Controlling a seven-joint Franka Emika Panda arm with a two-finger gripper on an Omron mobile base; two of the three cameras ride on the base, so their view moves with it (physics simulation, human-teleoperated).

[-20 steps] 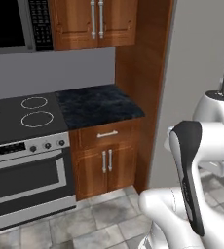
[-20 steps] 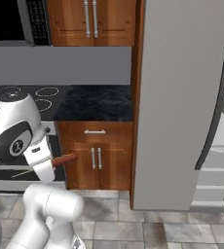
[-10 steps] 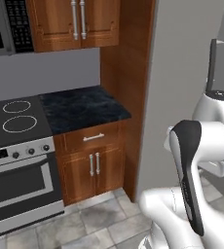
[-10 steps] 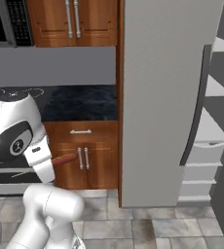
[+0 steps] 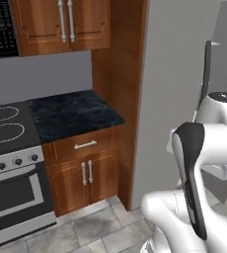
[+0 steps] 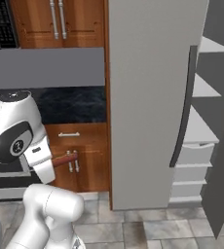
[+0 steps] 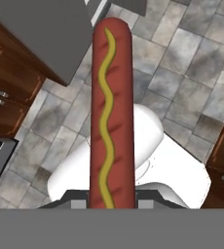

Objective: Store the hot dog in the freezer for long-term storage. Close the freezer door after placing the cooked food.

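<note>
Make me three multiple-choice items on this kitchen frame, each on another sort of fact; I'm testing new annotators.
1. Where is the hot dog?
A. on the counter
B. in the pincer
C. on a freezer shelf

2. What colour is the wavy line along the hot dog?
A. yellow
B. white
C. green

3. What state is the freezer in?
A. both doors shut
B. a door stands open
C. doors removed

Answers: 1 B, the pincer is shut on the sausage's near end in the hand view. 2 A, a yellow squiggle runs its length. 3 B, white shelves show past the grey door.
</note>
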